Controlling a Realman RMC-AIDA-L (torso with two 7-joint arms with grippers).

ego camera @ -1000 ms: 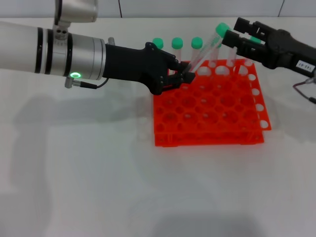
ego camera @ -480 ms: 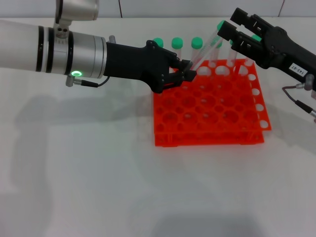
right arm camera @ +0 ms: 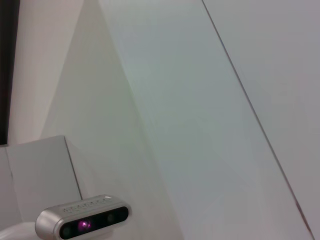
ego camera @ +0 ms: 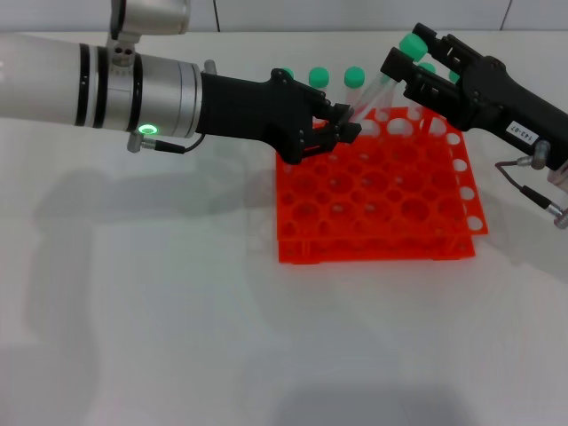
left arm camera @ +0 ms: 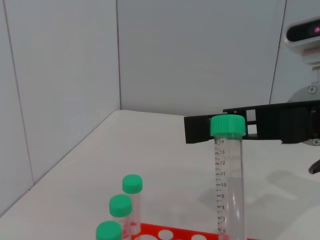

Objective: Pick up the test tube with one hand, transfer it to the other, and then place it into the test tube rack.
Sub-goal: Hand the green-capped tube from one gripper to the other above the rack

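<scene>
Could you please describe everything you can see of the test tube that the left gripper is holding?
The test tube is a slim clear plastic tube with printed graduation marks and a green screw cap. The left gripper is shut on its lower end, above the far part of the orange-red test tube rack. In the head view it leans toward the right gripper, whose black fingers reach its cap; actual contact cannot be confirmed.

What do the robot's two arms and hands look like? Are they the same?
Nearly. The left gripper is black with two fingers, on a fat silver-white arm with dark rings, a green light and a thin black cable. The right gripper is black too, but wears a small white label with writing, and grey wires dangle beside it.
</scene>
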